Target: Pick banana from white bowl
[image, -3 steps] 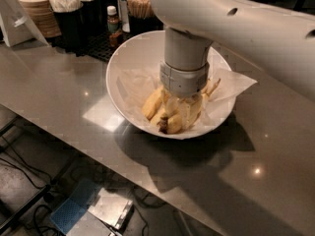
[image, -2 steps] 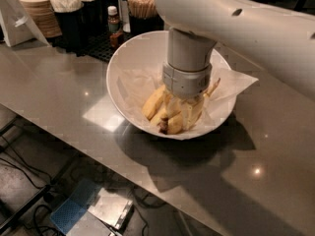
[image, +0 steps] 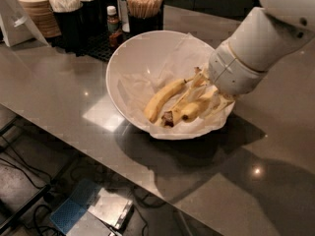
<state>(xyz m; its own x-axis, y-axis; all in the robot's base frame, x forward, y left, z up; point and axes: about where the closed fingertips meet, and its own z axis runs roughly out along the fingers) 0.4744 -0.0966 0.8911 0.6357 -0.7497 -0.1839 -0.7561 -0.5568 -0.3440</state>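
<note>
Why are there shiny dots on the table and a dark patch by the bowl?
Camera view: lights probably above glint off the glossy table; the white bowl and arm block them, throwing that shadow toward us; the hand is down in the bowl's right side.

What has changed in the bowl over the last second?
The arm swung from upright above the middle of the white bowl to leaning in from the right. Its hand now sits low by the right rim, uncovering a curved yellow banana. A banana in its fingers lifted a little. Bowl stayed put, but the paper lining shifted.
</note>
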